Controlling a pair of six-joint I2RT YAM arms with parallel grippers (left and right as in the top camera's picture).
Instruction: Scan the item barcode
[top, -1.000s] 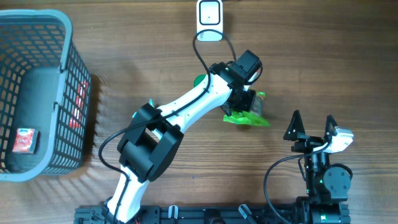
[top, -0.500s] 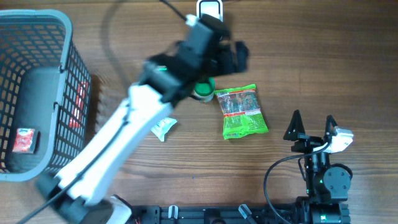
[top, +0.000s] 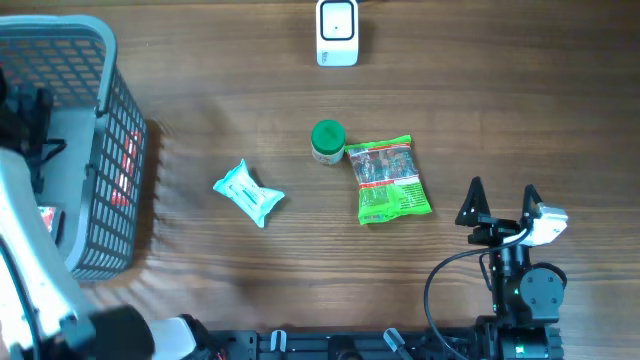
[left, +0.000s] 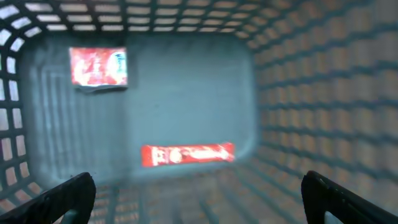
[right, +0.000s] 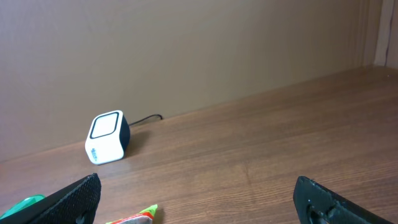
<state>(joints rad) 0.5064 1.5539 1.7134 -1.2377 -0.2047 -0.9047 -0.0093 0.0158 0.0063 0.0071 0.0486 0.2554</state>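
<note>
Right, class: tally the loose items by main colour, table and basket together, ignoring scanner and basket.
Green: 2, lidded jar, snack packet
Pale teal: 1, wipes pack
Red: 2, square packet, long bar
Total: 5

The overhead camera looked straight down on the worktop (top: 520, 110) from well above, with the basket (top: 110, 110) at its left edge. The left wrist camera pointed down into that basket from close by (its picture was blurred). The right wrist camera sat low, facing across the worktop toward the wall (right: 186, 50); it shared the scanner (right: 107, 137) with the overhead view.
</note>
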